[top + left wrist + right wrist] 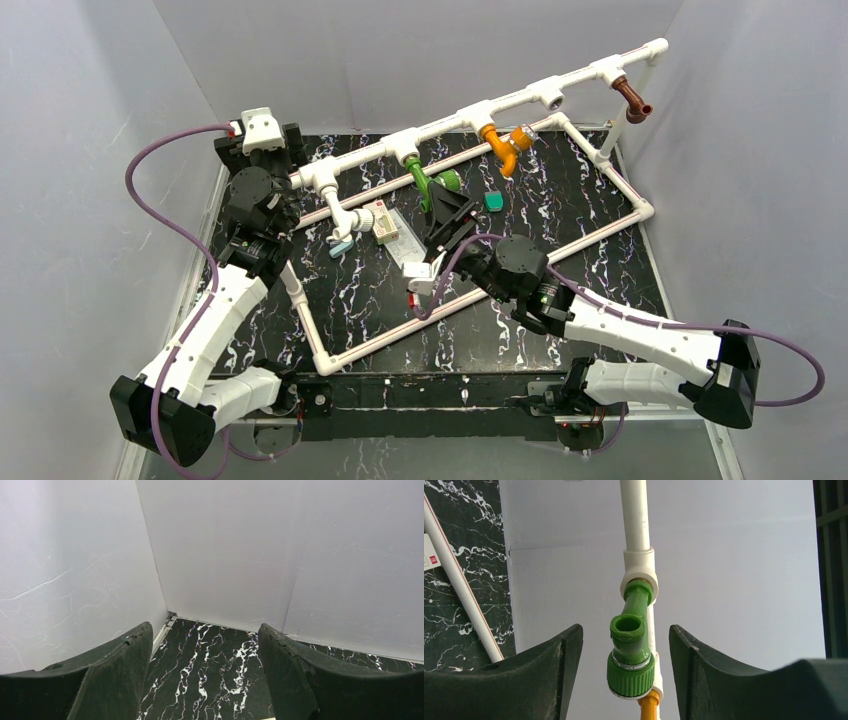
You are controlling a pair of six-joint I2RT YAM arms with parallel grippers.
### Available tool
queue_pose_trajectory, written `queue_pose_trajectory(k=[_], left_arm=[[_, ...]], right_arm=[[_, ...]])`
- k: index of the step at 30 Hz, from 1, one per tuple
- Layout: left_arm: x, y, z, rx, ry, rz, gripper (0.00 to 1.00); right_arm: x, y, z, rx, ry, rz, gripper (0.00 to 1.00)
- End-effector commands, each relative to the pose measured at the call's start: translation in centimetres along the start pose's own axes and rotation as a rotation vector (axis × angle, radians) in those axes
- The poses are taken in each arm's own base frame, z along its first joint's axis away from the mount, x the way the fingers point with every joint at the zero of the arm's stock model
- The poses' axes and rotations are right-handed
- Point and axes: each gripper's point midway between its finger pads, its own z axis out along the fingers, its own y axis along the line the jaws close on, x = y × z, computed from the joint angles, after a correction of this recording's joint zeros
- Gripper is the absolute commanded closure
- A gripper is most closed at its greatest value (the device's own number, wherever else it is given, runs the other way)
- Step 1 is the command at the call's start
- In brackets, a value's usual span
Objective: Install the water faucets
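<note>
Four faucets sit along the long white pipe (470, 108) across the far side of the bench (380, 310): the white faucet (345, 215) at the left, then the green faucet (432, 185), the orange faucet (503, 147), and the brown faucet (632, 100) at the far right. The right end effector (625, 630) is open, its fingers either side of the green faucet without touching it. The left end effector (205, 642) is open too, holding nothing and facing the far-left corner.

The top external camera looked down from above and behind the arm bases over the whole black, white-veined counter (370, 300). The left wrist camera, low at the counter's 11 o'clock corner, faced the grey corner walls (225, 555) closely. The right wrist camera looked past the right end effector (624, 630) at the bright green plastic faucet (630, 650) from very near. The top view shared that faucet at 12 o'clock.
</note>
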Motion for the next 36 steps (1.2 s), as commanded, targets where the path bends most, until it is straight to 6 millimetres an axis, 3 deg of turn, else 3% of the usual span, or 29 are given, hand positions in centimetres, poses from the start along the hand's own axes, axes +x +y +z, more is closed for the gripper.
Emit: queue_pose_trajectory(k=[1, 8, 17, 24, 36], left_arm=[[18.3, -2.3, -4.9, 0.185, 0.517, 0.399, 0.26], [18.2, -2.3, -4.9, 0.185, 0.517, 0.399, 0.26], [18.2, -2.3, -4.9, 0.185, 0.516, 0.398, 0.26], [18.1, -2.2, -4.9, 0.182, 0.513, 0.396, 0.26], [18.0, -2.2, -4.9, 0.183, 0.513, 0.398, 0.26]], right_arm=[[-0.2, -4.2, 0.2, 0.129, -0.005, 0.044, 0.32], [0.2, -4.7, 0.5, 0.166, 0.016, 0.068, 0.49], [0.5, -4.7, 0.8, 0.19, 0.027, 0.155, 0.99], [0.1, -5.1, 0.9, 0.226, -0.002, 0.387, 0.99], [0.2, -5.8, 0.9, 0.378, -0.045, 0.998, 0.99]])
